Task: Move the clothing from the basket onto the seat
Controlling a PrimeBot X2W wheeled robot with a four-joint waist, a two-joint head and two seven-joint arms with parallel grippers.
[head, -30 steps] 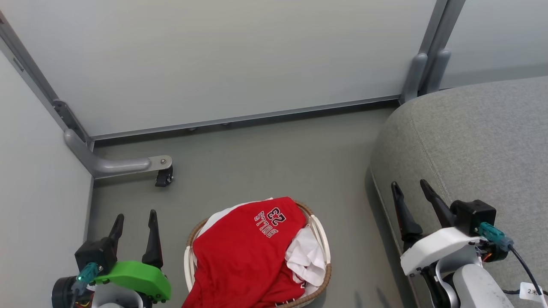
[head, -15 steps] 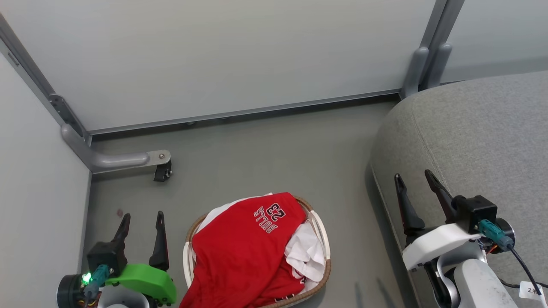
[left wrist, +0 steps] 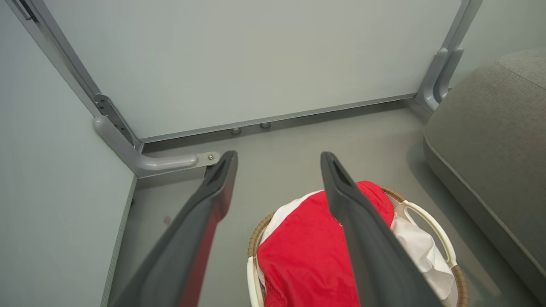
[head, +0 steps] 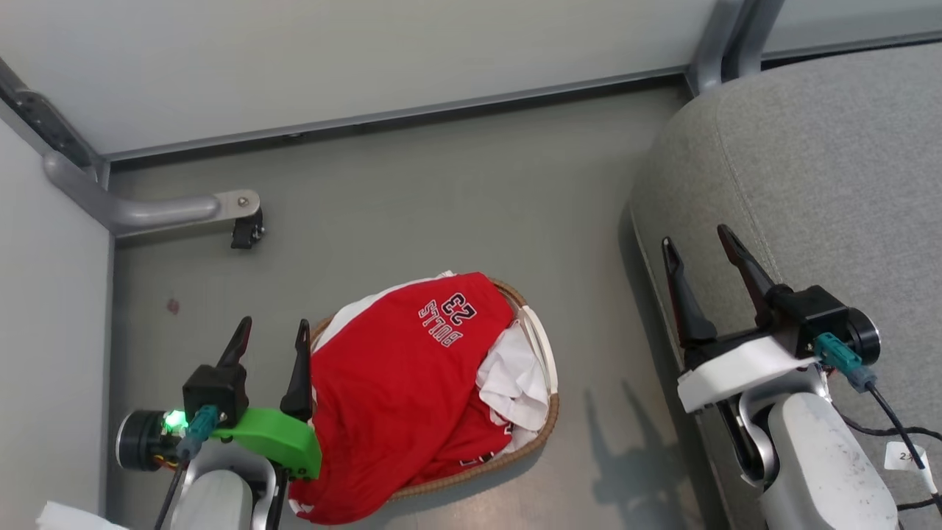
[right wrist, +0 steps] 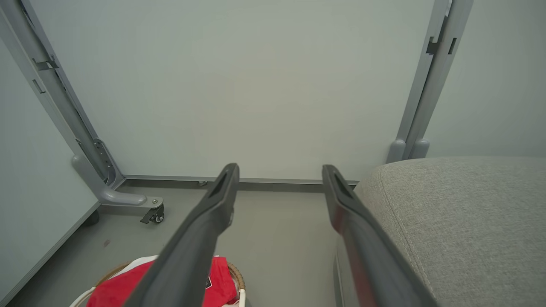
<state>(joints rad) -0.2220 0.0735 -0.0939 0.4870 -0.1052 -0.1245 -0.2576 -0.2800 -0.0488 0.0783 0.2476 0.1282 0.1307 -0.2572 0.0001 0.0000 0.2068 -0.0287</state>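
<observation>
**Left arm closes on laundry basket.** The clothing (head: 397, 383), a heap of mostly red basketball garments, is seen piled in the basket (head: 550, 412) on the grey floor (head: 441, 191) at the lower centre of the head view, with one hem spilled over the near rim. Over the past second the whole view has been shifted by a downward tip of the head camera, so the basket is now shown higher in the frame. Allowing for that shift, the left gripper (head: 274, 324) has been brought from well apart to just beside the basket's left edge. Its fingers are spread wide and nothing is grasped. The right gripper (head: 695, 237), at the right of the frame over the edge of the seat (head: 824, 169), is likewise splayed and empty. No garment is seen on the grey upholstered seat at the upper right, so the transfer is judged not yet begun, and a first reach by the left arm is thought to be in preparation. "BULLS 23" (head: 447, 320) can be read in white, upside down, on the topmost garment. A white garment is bunched at the basket's right side. Writing on a small tag (head: 901, 456) at the lower right cannot be made out.
</observation>
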